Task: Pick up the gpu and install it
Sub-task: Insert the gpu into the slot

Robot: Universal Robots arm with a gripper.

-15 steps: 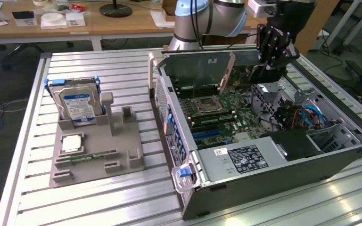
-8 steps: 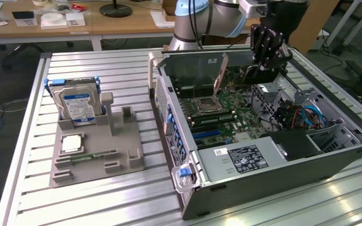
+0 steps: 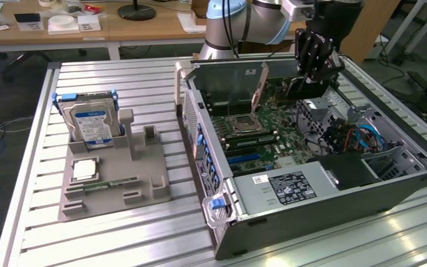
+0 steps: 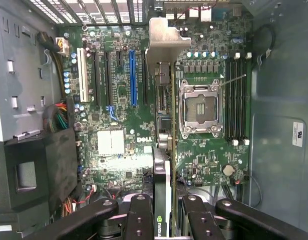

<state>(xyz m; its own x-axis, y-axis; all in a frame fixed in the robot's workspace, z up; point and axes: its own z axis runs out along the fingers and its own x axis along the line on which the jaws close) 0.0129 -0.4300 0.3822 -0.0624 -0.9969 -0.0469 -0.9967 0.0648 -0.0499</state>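
Straight down, the pincer [image 3: 308, 89] hangs inside the open case [image 3: 332, 194], clenched on the upright gpu [image 4: 164, 172] over the motherboard [image 4: 113, 105].

Slatted metal table [image 3: 109, 78] bearing 1 grey parts holder [image 3: 143, 161] and 1 open computer case [image 3: 310, 214]

The arm [image 3: 232, 25] rises at the table's [image 3: 124, 83] far edge, its gripper [image 3: 311, 83] pointing straight down, black fingers [image 4: 138, 220] clamped on both faces of the gpu [image 4: 164, 50] between them.
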